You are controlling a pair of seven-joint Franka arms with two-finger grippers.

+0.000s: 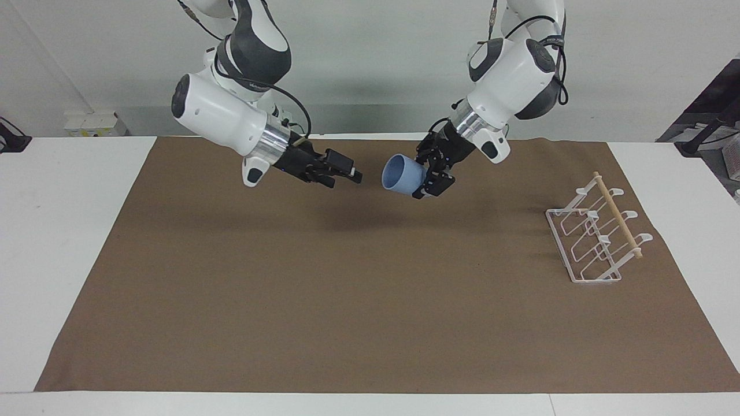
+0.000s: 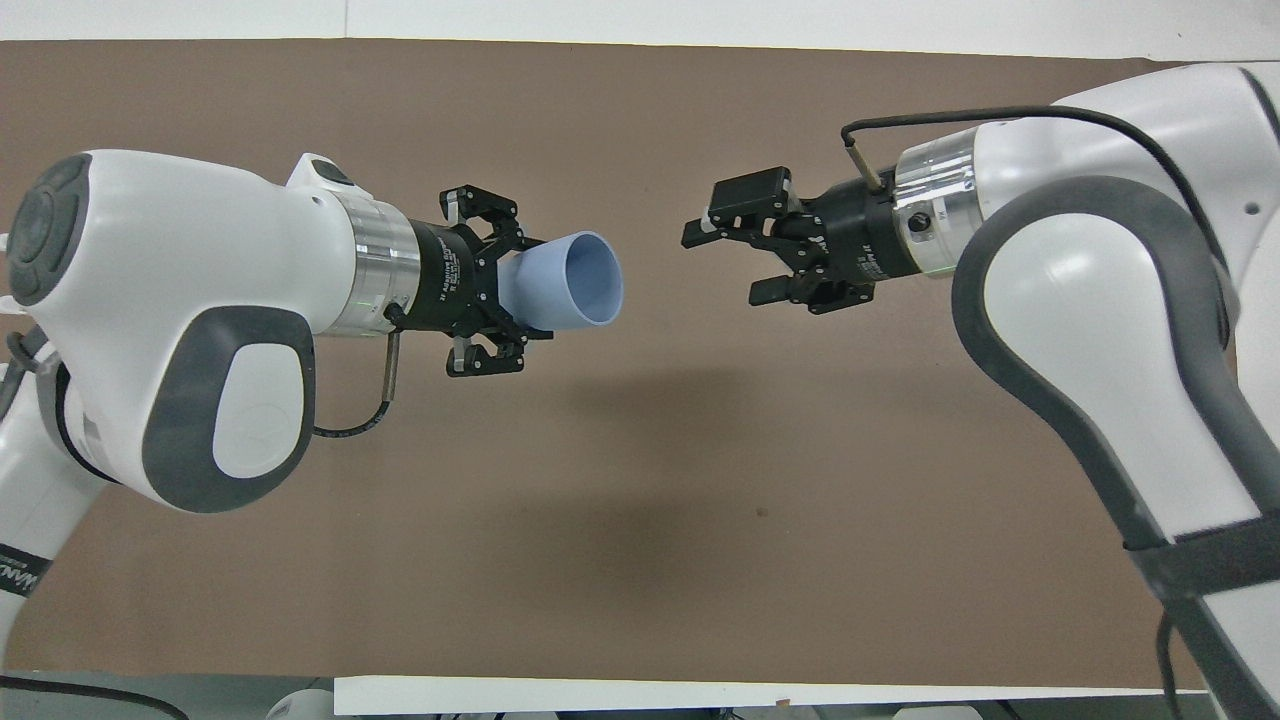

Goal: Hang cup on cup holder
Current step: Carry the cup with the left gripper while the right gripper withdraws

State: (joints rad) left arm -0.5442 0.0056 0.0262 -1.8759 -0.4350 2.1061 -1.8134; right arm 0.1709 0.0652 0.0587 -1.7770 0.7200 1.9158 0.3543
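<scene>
Left gripper [image 1: 426, 180] pinches the light-blue cup [image 1: 403, 175] by its base, aloft; right gripper [image 1: 347, 173], fingers spread, hangs empty beside its mouth. Best carry it steadily to the wire cup holder [image 1: 595, 237], rim leading onto a prong.

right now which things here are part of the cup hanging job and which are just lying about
Part of the job:
- cup, held in the air by the left gripper
- cup holder, at the left arm's end of the table
- right gripper, open, apart from the cup

Just lying about:
- brown mat
- white box by the wall
</scene>
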